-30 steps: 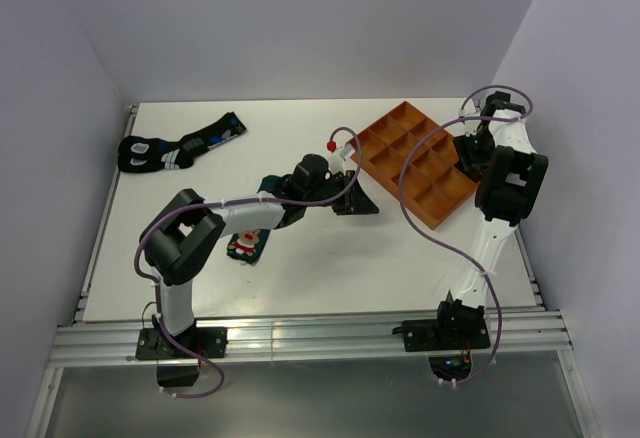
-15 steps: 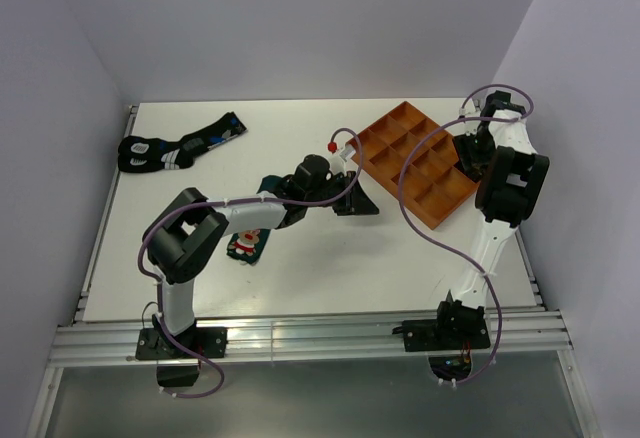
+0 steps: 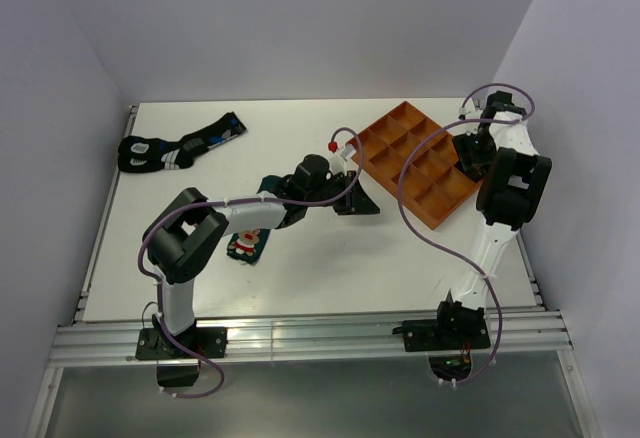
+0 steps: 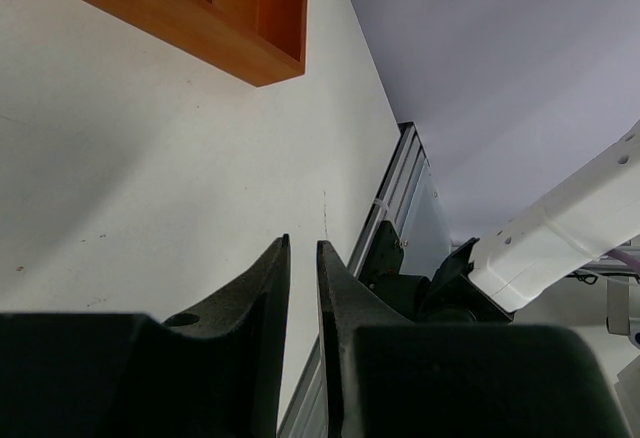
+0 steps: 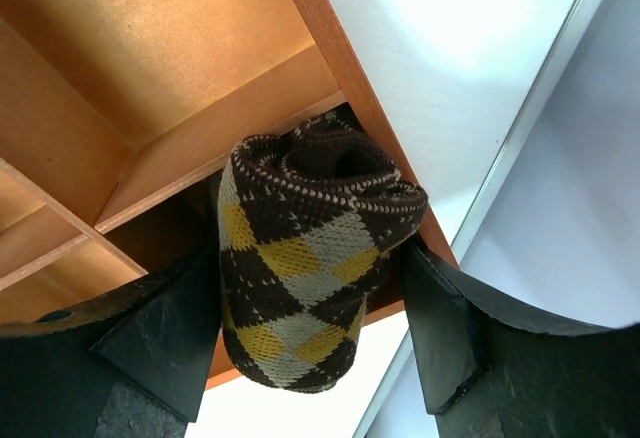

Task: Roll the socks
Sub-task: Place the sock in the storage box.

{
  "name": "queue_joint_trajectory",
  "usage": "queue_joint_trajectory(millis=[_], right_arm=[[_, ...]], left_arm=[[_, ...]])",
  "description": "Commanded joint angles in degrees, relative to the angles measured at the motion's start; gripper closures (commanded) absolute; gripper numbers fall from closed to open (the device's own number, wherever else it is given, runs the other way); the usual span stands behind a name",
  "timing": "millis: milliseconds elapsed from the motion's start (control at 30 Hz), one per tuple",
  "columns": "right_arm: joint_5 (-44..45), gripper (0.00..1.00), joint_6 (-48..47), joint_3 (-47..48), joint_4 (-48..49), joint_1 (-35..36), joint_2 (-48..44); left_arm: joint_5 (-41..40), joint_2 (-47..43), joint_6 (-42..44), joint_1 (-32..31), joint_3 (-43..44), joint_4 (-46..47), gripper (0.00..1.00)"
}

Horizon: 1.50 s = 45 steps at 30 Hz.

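Observation:
The brown-and-black checkered sock, with yellow and grey diamonds, is rolled into a bundle. It stands in a corner compartment of the orange tray. My right gripper is open with one finger on each side of the roll; in the top view the right gripper partly hides the roll. The dark teal sock with the red-and-white figure lies flat on the table under my left forearm. My left gripper hovers low by the tray's near-left side. The left gripper shows only a thin slit between its fingers, with nothing in it.
The orange tray, divided into several compartments, sits at the back right, and its corner is ahead of my left fingers. A black pair of socks with blue and white marks lies at the back left. A dark teal piece shows beside my left wrist.
The right gripper's jaws have spread wider around the rolled checkered sock. The left arm has stayed where it was.

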Motion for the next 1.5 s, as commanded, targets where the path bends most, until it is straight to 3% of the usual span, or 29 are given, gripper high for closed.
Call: queue_joint_trajectory(millis=[0, 400, 1000, 1467], right_arm=[[1.9, 0.21, -3.0, -2.9, 0.5, -0.4, -1.9], [-3.8, 0.18, -3.7, -0.3, -2.2, -0.4, -3.1], [-3.4, 0.2, 0.6, 2.3, -1.0, -0.4, -5.0], [-2.4, 0.3, 4.6, 3.1, 1.7, -1.1, -7.1]], left_arm=[[1.4, 0.3, -0.2, -0.2, 1.9, 2.6, 0.78], [1.4, 0.4, -0.2, -0.1, 1.7, 2.8, 0.78], [1.7, 0.4, -0.2, 0.0, 1.4, 3.5, 0.78], [2.3, 0.4, -0.4, 0.4, 0.8, 4.3, 0.78]])
